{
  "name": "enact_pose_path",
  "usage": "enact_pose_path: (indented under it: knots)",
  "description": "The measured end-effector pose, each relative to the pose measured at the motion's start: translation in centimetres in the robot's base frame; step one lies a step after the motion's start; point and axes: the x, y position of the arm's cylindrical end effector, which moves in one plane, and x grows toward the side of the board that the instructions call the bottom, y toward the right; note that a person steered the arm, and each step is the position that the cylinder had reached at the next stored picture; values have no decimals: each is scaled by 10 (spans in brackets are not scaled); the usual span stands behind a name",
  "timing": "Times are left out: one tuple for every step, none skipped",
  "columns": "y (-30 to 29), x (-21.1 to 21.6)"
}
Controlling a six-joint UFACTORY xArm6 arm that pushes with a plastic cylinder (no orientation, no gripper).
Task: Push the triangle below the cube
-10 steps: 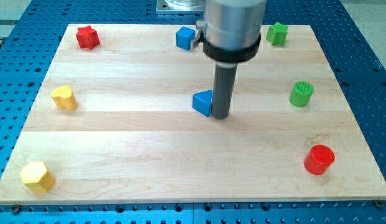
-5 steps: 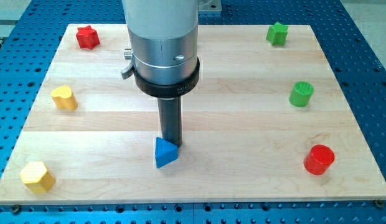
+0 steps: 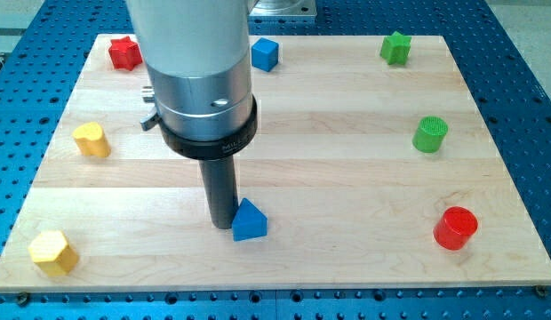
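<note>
Inspector: The tool's tip [image 3: 223, 224] stood on the tabletop [image 3: 347, 267], touching the blue triangle [image 3: 249, 220] on its view-left side. A plain rod, it gripped nothing.

Assessor: And the blue cube [image 3: 265, 54]?

Inspector: Well toward the view's top, just right of the tool's line. I judged only a short, slow nudge rightward was needed.

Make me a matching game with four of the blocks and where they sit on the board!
Things:
1. blue triangle
2. blue cube
3. red cylinder
4. yellow hexagon block

Places:
A. the view's bottom left corner
B. near the view's top edge, about the middle
C. right beside my tip
D. the view's bottom right

Pairs: 1-C, 2-B, 3-D, 4-A
</note>
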Motion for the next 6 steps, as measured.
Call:
enact_pose_path:
  knots:
    - [2,-28]
    - [10,-22]
    - [10,0]
    - [11,15]
    - [11,40]
    - [9,10]
